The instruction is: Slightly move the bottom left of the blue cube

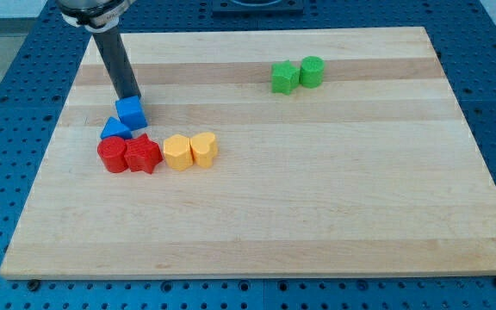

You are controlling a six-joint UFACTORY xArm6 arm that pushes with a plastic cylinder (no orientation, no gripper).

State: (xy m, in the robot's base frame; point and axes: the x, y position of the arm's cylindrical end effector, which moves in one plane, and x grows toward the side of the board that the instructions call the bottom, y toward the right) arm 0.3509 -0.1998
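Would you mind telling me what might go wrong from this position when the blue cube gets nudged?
1. My tip sits at the top edge of the blue cube; a push toward the view's bottom would likely drive it into the blue wedge-like block just below.
2. That block touches the two red blocks, so the whole cluster could shift, perhaps the yellow blocks too.

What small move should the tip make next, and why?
Probably a short push toward the view's bottom left. My tip sits at the top edge of the blue cube, apparently touching it. The blue triangular block lies just beyond, so keep it slight.
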